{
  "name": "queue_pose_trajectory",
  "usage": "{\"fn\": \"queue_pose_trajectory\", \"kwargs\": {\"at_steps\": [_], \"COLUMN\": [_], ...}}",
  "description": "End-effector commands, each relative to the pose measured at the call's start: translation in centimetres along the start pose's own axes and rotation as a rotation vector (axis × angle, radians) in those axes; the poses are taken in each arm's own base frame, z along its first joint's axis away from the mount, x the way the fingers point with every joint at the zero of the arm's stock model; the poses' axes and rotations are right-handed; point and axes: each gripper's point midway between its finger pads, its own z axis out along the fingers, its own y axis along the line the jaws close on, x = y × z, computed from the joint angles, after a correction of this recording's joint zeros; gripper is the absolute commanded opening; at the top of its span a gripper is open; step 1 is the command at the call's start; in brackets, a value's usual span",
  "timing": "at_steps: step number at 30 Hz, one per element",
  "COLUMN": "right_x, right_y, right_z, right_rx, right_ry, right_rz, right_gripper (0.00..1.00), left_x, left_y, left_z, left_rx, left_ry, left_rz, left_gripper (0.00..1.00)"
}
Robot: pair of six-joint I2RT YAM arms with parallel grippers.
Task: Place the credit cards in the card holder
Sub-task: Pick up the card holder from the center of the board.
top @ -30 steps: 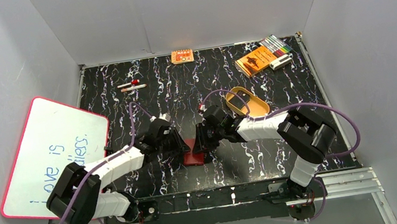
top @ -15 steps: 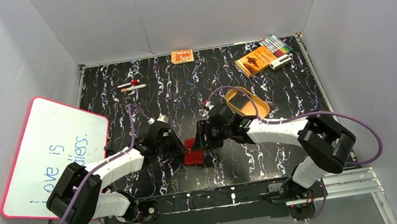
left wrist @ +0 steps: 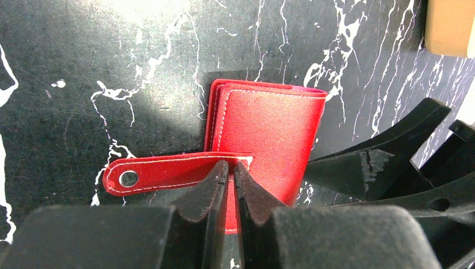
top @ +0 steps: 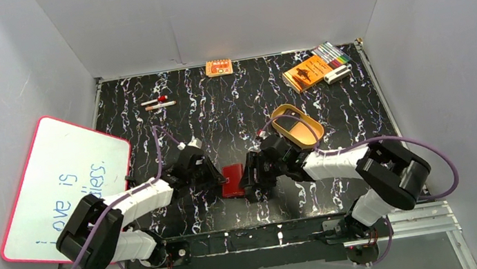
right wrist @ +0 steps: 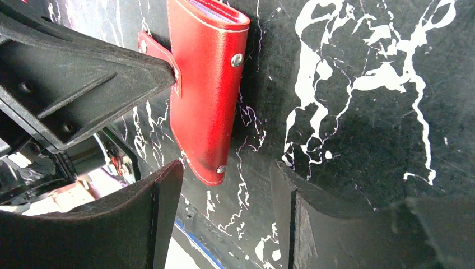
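Note:
The card holder [top: 233, 180] is a closed red wallet lying on the black marbled table between my two grippers. My left gripper [left wrist: 231, 168] is shut on it where the snap tab [left wrist: 162, 172] joins the cover; the tab sticks out to the left in the left wrist view. The right wrist view has the card holder [right wrist: 207, 84] just beyond my right gripper [right wrist: 227, 174], which is open with nothing between its fingers. Pale sleeve edges [right wrist: 218, 8] show at the wallet's top. A dark credit card shows in the tan tray.
A tan oval tray [top: 307, 136] sits just behind the right arm. An orange booklet [top: 307, 72] and markers [top: 331, 53] lie back right, a small orange box [top: 218, 67] at the back middle, pens [top: 158, 103] back left. A pink-rimmed whiteboard [top: 61, 185] leans at the left.
My right gripper has opened and drawn back to the right, off the card holder. The left gripper has closed tighter on the wallet's tab.

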Motion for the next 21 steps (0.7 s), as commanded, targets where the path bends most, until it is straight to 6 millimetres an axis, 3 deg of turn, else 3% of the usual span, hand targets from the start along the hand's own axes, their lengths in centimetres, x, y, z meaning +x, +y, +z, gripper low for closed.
{"fn": "queue_pose_trajectory", "kwargs": {"at_steps": [1,7,16,21], "right_x": [-1.0,-1.1,-1.2,-1.2], "right_y": [2.1,2.5,2.7,2.9], "right_z": [0.8,1.7,2.6,2.8], "right_rx": [-0.133,-0.176,-0.207,-0.228], "right_ry": [-0.033,-0.036,-0.037,-0.037], "right_rz": [0.046,0.085,0.113,0.124], "right_gripper": [0.67,0.62,0.47,0.44], "left_x": [2.0,2.5,2.8,3.1], "left_y": [4.7,5.4,5.7,5.9], "left_z": [0.4,0.5,0.5,0.5], "left_rx": [-0.162,-0.175,-0.178,-0.180], "left_ry": [0.040,0.047,0.048,0.054], "left_rz": [0.006,-0.003,-0.016,-0.021], "left_gripper": [0.09,0.08,0.08,0.07]}}
